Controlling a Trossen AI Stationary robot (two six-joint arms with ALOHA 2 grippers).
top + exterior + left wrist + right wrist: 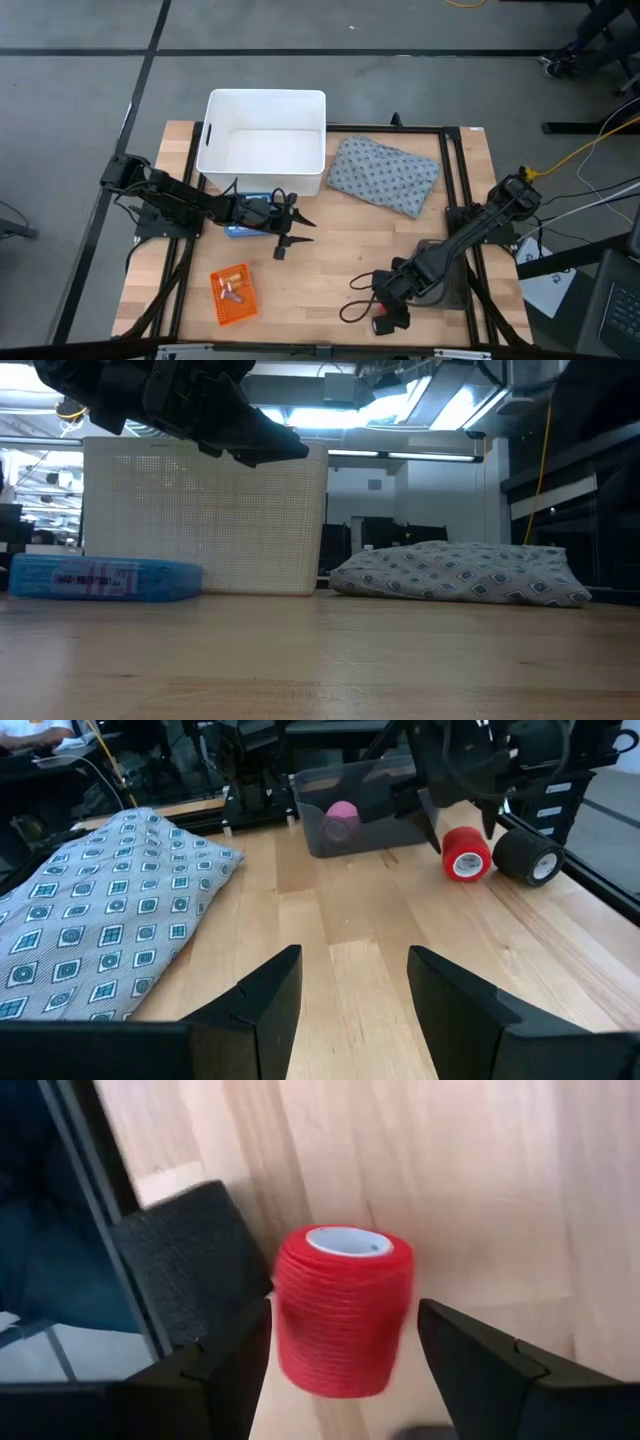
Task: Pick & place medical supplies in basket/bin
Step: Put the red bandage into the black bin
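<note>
- Nearest the lens in the right wrist view is the red roll point(343, 1310), lying on its side on the worktop point(340, 250) between the fingers of the right hand point(343, 1355). The jaws are spread wide on either side of it with gaps showing, so it looks framed but not yet gripped.
- At the left of the worktop, the orange basket point(233, 294) near the front edge already holds a few small pieces, pinkish and tan; what each one is cannot be made out.
- Just beyond it, a blue packet point(103, 577) lies flat on the worktop in front of the white tub point(263, 141), outside any container. The tub looks empty from above.
- The left hand point(296, 229) hovers above the wood right of the blue packet, jaws open wide and holding nothing.
- Right of the tub, the grey dotted pack point(384, 174) lies on the worktop, just beside the tub, not yet placed.
- At the front right, the dark tray point(350, 815) holds a pink roll point(342, 812), so that piece seems done. The black roll point(526, 856) sits on the worktop beside the red one.
- As I judge it, the task is partly done: the red and black rolls, the pack and perhaps the blue packet remain.
</note>
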